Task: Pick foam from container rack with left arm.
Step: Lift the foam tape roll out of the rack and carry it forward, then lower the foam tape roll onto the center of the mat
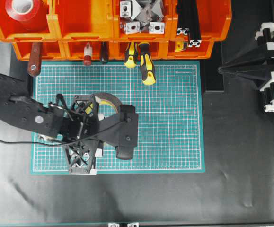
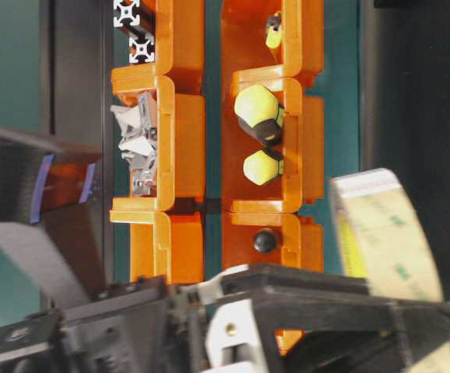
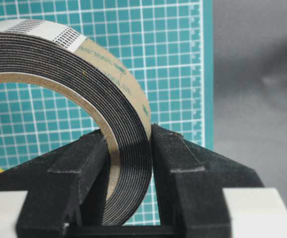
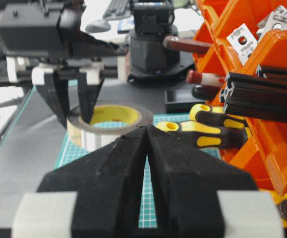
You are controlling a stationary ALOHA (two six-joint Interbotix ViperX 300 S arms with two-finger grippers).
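The left arm reaches in from mid-left — its end effector pinches the foam tape roll's wall; liner print unreadable. Right end effector pressed together.

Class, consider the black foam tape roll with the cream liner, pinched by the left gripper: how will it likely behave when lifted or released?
The black foam tape roll probably squashes slightly, its foam layers pinched between the left gripper's fingers. It likely weighs little, being a hollow ring. Released on edge onto the green cutting mat, it might roll.
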